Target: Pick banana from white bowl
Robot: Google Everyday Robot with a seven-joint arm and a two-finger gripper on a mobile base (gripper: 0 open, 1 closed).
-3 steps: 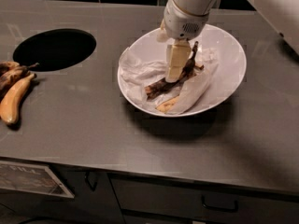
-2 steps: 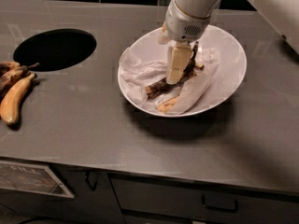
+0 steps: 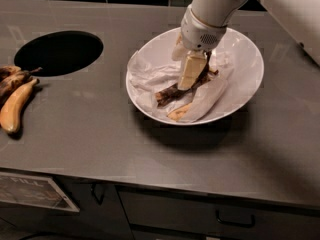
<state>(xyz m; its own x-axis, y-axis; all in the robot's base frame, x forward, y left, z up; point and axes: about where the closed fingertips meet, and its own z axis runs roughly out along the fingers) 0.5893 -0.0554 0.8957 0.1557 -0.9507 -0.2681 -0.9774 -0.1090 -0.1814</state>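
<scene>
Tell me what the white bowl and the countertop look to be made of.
The white bowl: likely glazed ceramic, going by its glossy, smooth white surface; hard plastic is possible. The countertop: grey, satin, with soft blurred reflections; brushed metal or laminate, cannot tell which. The end effector is down inside the bowl, over the banana.

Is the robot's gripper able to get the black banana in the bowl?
Probably yes. The gripper is down inside the white bowl, right over the banana. The white paper lies over part of it, but the dark part is bare.
</scene>
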